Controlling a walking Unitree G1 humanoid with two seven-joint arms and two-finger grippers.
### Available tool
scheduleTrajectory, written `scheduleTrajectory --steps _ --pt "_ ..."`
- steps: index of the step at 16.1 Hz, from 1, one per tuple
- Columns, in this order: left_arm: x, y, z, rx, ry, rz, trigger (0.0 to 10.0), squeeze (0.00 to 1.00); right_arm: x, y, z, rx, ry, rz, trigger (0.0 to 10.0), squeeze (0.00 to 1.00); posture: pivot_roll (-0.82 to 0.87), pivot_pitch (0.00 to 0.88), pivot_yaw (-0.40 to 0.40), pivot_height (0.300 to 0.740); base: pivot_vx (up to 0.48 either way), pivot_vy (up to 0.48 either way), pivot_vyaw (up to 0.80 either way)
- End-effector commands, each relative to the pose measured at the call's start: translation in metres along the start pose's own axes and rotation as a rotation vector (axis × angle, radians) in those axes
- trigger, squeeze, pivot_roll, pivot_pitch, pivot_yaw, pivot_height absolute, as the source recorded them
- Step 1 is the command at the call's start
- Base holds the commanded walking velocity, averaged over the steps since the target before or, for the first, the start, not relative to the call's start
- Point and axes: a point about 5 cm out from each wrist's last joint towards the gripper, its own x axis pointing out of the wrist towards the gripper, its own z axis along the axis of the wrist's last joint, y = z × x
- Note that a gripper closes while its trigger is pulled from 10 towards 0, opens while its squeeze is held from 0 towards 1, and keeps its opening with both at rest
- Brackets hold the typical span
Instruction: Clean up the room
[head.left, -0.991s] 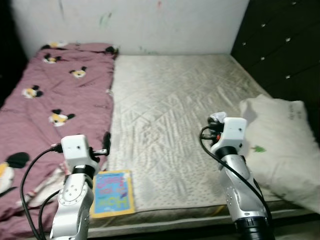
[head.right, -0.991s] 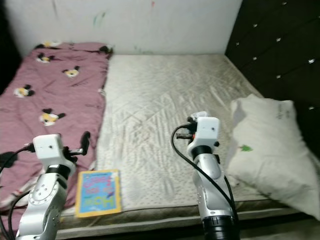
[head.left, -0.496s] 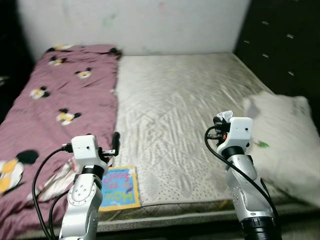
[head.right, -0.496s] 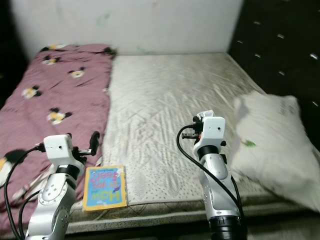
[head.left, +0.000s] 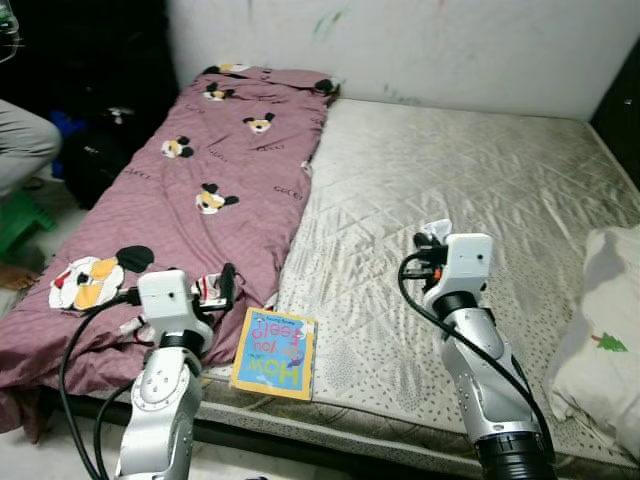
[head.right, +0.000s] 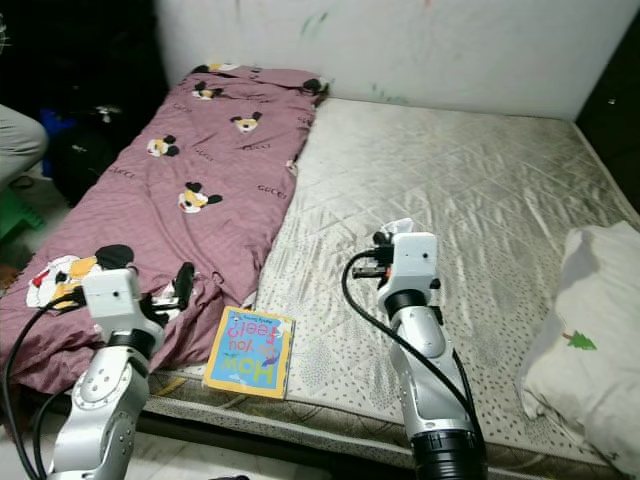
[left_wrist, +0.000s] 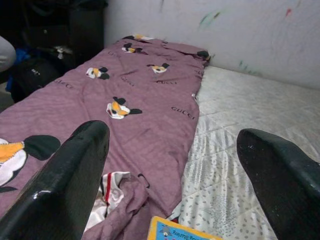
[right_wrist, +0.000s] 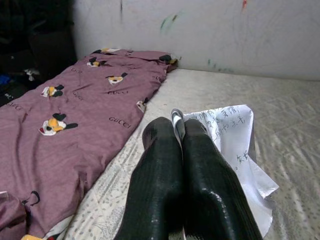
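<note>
1. Right pincer (right_wrist: 180, 150) clamped shut on a sheet of white paper (right_wrist: 235, 135) with handwriting, held up mid-frame in the eye views above the bare mattress (head.left: 480, 200); same grip as half a second ago.
2. Left pincer (left_wrist: 172, 165) spread wide and empty, low in the left of the eye views, hovering over the near edge of the maroon cartoon-print blanket (head.left: 200, 190).
3. Just right of that pincer, at lower centre: a colourful children's book (head.left: 274, 352) lying flat on the mattress edge, touching nothing but the bedding.
4. Beside the blanket's near hem, a small striped cloth (left_wrist: 112, 185), bunched up; what it is cannot be told.
5. Changed since a second ago: whole view swung leftward. Pillow (head.left: 605, 345) now pushed to the far right edge, dark floor area and a person's knee (head.left: 22, 140) now at upper left. Camera turn, not movement of the things.
6. Meaning for the task, as a judgement: paper already collected and being carried off; book and cloth yet to be tidied, with the free left pincer nearest to them.
</note>
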Motion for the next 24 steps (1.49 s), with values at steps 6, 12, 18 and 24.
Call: scheduleTrajectory --steps 6,12,18,24 --pt "0.0015 0.0001 0.0008 0.001 -0.002 0.002 10.0 0.00 0.0025 -0.0003 0.0038 0.000 -0.020 -0.009 10.0 0.00 0.00 0.000 0.004 0.740 0.000 0.000 0.30" --pt "0.0027 -0.0015 0.0012 0.000 -0.005 -0.003 10.0 0.00 0.0033 0.0016 0.0043 0.002 -0.021 0.002 10.0 0.00 0.00 0.000 0.002 0.740 0.000 0.344 0.00" --pt "0.0034 -0.0018 0.0018 0.000 -0.007 -0.002 10.0 0.00 0.0036 0.0039 0.0041 0.005 -0.023 0.013 10.0 0.00 0.00 0.000 0.002 0.740 0.000 0.413 0.00" --pt "0.0030 -0.0019 0.0010 -0.002 -0.006 -0.002 10.0 0.00 0.0037 0.0060 0.0031 0.008 -0.022 0.027 10.0 0.00 0.00 0.000 0.002 0.740 0.000 0.437 0.00"
